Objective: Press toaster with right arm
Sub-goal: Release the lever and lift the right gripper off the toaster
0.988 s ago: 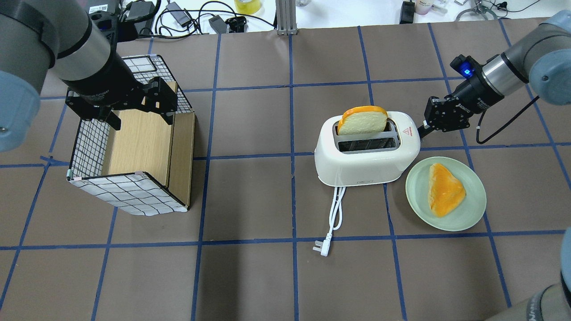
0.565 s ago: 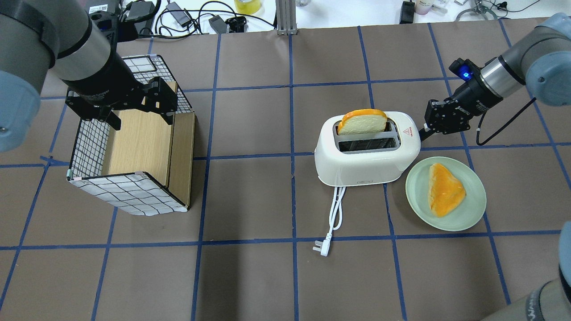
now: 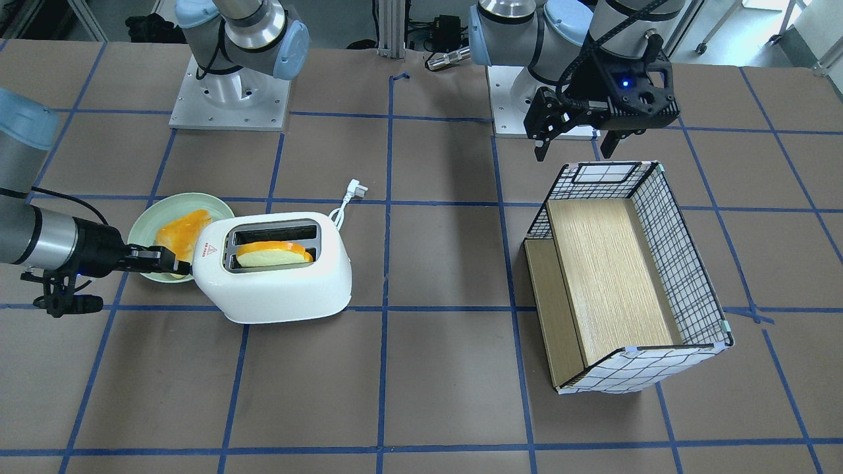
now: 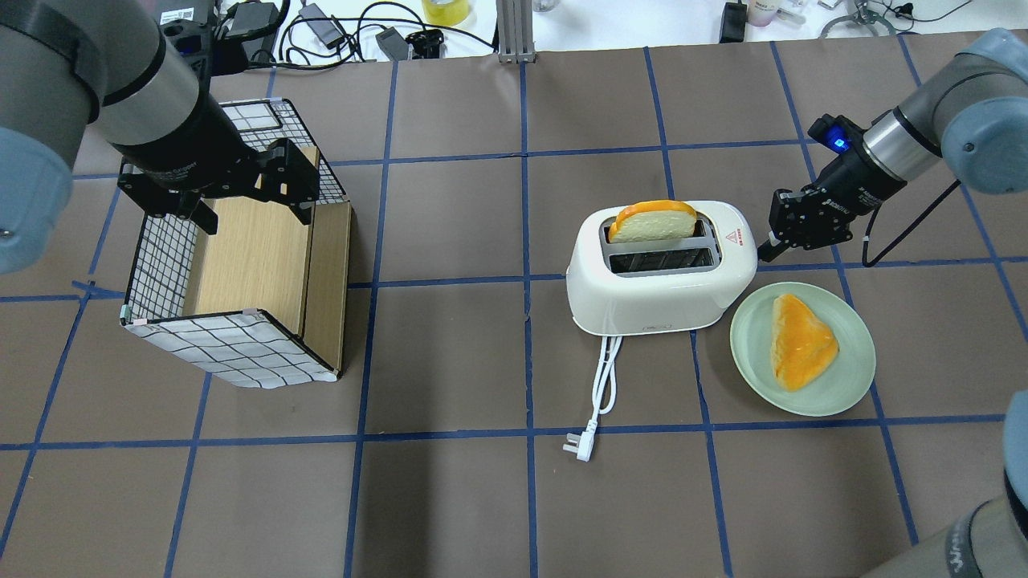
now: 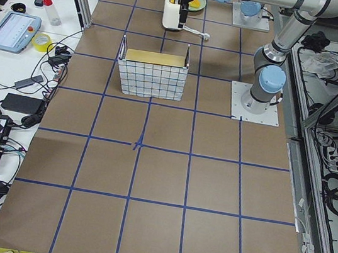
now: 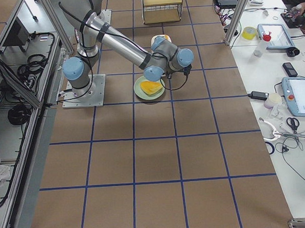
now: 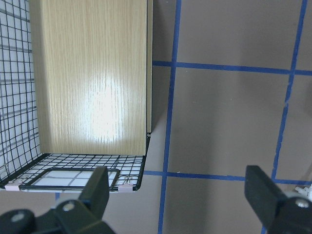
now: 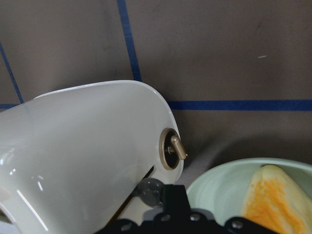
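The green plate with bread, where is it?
In the overhead view the pale green plate sits on the robot's right, by the right end of the white toaster, near the right gripper.

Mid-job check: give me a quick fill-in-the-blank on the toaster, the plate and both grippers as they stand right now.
1. The toaster holds a bread slice in only ___ of its two slots.
2. The plate beside it is pale ___.
3. The left gripper hangs over the wire basket with its jaws ___.
4. The sticker on the toaster's end by the right gripper shows a red ___.

Missing words: one; green; open; triangle.
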`<state>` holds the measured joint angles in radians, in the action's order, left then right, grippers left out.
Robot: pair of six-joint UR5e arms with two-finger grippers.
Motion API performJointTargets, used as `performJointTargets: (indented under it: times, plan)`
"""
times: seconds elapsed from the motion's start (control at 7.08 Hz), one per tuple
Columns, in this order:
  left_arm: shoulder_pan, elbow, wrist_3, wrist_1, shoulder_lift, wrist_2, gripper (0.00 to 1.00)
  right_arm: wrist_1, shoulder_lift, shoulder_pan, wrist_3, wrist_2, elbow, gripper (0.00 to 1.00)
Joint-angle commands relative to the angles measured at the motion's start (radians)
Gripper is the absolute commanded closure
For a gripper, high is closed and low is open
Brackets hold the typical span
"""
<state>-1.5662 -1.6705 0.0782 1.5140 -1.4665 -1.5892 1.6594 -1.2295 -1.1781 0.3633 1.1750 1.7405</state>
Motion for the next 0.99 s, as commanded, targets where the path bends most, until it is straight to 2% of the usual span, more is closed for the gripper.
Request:
performJointTargets:
  times: [0.0,0.42,0.71,0.85]
  plan:
    - [0.0,0.0,0.0,0.0,0.0,0.0,0.0,0.0,0.002,0.0,-0.009,0.02,0.004,1.0]
    - [0.0,0.0,0.0,0.0,0.0,0.0,0.0,-0.003,-0.025,-0.006,-0.073,0.037,-0.018,1.0]
    - [0.0,0.0,0.0,0.0,0.0,0.0,0.0,-0.013,-0.114,-0.012,-0.107,0.153,-0.057,1.0]
    - [0.0,0.0,0.0,0.0,0.0,0.0,0.0,-0.018,-0.148,-0.011,-0.107,0.21,-0.076,0.94]
